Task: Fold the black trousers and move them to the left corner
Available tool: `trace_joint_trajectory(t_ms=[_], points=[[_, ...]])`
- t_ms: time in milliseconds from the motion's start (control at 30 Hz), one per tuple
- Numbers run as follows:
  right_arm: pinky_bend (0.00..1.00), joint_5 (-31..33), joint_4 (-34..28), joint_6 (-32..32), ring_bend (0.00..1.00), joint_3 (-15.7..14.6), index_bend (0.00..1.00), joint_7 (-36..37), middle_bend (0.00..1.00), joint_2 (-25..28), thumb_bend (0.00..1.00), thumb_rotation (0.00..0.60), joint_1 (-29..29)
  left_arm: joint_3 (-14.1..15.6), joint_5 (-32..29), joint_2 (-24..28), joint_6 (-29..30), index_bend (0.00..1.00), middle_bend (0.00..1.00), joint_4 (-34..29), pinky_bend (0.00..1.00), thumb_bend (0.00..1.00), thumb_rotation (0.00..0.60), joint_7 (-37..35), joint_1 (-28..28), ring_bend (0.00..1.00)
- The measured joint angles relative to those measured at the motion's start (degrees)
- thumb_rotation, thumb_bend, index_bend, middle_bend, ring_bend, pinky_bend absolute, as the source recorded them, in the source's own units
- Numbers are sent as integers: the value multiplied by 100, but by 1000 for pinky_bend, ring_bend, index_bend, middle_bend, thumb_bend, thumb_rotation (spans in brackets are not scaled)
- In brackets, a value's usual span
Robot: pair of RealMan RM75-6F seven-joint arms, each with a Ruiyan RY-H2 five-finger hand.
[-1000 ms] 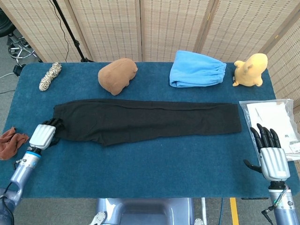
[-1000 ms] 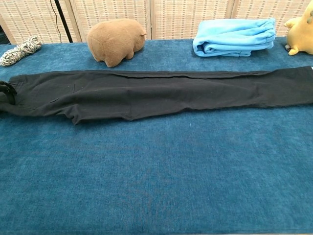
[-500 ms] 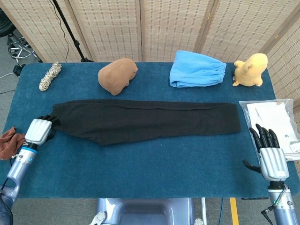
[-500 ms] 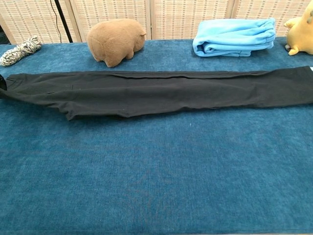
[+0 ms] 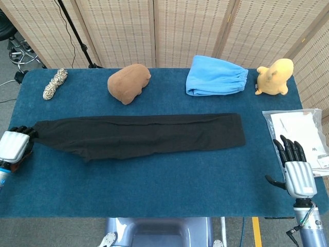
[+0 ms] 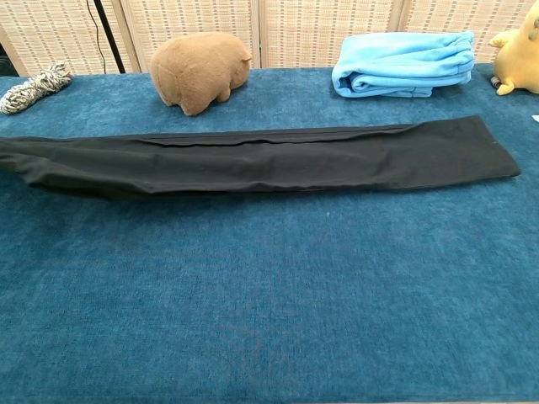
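The black trousers (image 5: 139,135) lie stretched in a long strip across the blue table, also seen in the chest view (image 6: 253,160). My left hand (image 5: 14,146) is at the table's left edge and grips the trousers' left end, its dark fingers curled around the cloth. My right hand (image 5: 296,167) hovers near the table's front right corner, fingers apart and holding nothing. The chest view shows neither hand.
A brown plush (image 5: 128,82), a folded light blue cloth (image 5: 216,76) and a yellow plush (image 5: 275,76) line the back. A coiled rope (image 5: 54,83) lies back left. A plastic bag with white papers (image 5: 299,133) sits at the right edge.
My left hand has pulled the trousers' end leftward to the table edge, dragging the whole strip left; its right end moved away from the plastic bag. The right hand has stayed put.
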Motion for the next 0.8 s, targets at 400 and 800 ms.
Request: trace_joint_trajectory(t_ms=[400, 800], points=[[0, 14, -7, -31, 0, 6, 0, -23, 0, -15, 0, 600, 4, -41, -43, 292, 372, 699, 475, 38, 447, 590, 600, 66, 304, 369], [0, 73, -1, -75, 0, 23, 0, -15, 0, -28, 0, 600, 6, 38, 117, 244, 1110, 717, 493, 40, 454, 588, 600, 342, -98, 375]])
